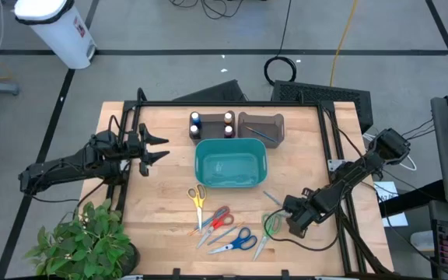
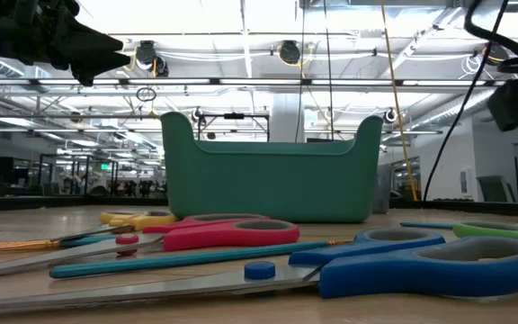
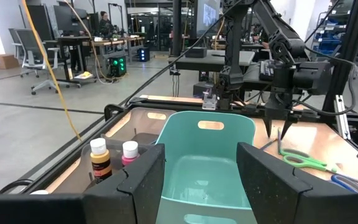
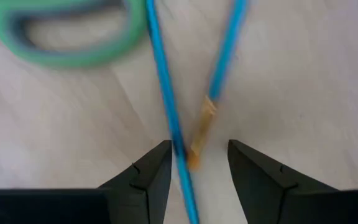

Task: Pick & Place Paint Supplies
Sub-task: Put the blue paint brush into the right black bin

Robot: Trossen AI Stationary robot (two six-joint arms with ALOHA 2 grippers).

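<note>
My right gripper [image 1: 284,205] points down, open, at the near right of the table. In its wrist view two thin blue paintbrushes cross between its fingers. The long one [image 4: 166,106] runs close by one finger [image 4: 157,165]. The other [image 4: 219,68] ends in a brass-coloured tip [image 4: 197,140] in the gap. Neither brush is gripped. Several small paint bottles [image 1: 211,124] stand at the far side beside a brown tray [image 1: 261,127] holding a blue brush [image 1: 266,134]. My left gripper [image 1: 159,148] waits open and level at the left, facing the teal bin [image 1: 230,162].
Green-handled scissors [image 1: 271,225] lie just left of my right gripper. Yellow [image 1: 198,196], red [image 1: 218,218] and blue [image 1: 238,243] scissors and more thin brushes [image 1: 208,230] lie in front of the bin. A potted plant [image 1: 84,241] stands at the near left corner.
</note>
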